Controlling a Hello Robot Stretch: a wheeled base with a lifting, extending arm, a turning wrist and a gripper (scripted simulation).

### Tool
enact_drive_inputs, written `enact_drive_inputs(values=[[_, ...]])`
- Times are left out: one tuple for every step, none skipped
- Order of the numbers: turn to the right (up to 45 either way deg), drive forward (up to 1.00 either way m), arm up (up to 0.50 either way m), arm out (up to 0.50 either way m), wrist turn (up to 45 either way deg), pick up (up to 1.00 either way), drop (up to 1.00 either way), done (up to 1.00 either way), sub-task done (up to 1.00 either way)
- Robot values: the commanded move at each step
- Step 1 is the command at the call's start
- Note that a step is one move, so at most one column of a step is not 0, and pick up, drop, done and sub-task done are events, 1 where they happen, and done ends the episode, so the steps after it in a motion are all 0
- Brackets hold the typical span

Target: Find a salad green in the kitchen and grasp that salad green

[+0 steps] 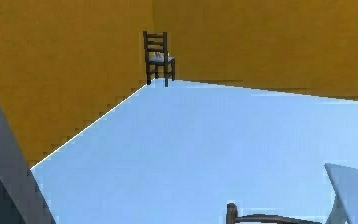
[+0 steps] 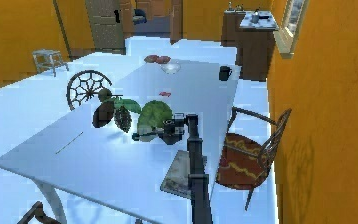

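On the long white table in the arm side view: a black mug near the far right corner, a reddish dish at the far end, a small red scrap mid-table, a thin stick toward the near left, a flat grey booklet at the near right edge beside the dark arm. Drawn up to the table's sides: a round wire-backed chair on the left, a wooden chair with a red patterned seat on the right, close beside the arm. Mid-table, a leafy green clump with darker brownish leaves spreading to its left. Gripper right at the clump's right-hand side; over, beside or touching, impossible to tell. Equally impossible to tell how the fingers stand or whether anything is held, with leaves right behind them. Beyond the table, pale blue floor running back to a small grey stool, a doorway and a dark cabinet; a narrow gap along the orange wall. In the forward view, wide bare floor up to an orange corner with one dark wooden chair; a white table corner and a chair top at the bottom right.
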Motion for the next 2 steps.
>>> enact_drive_inputs(values=[[0.0,0.00,0.10,0.00,0.0,0.00,0.00,0.00,0.00],[0.0,0.00,0.00,0.00,0.0,0.00,0.00,1.00,0.00]])
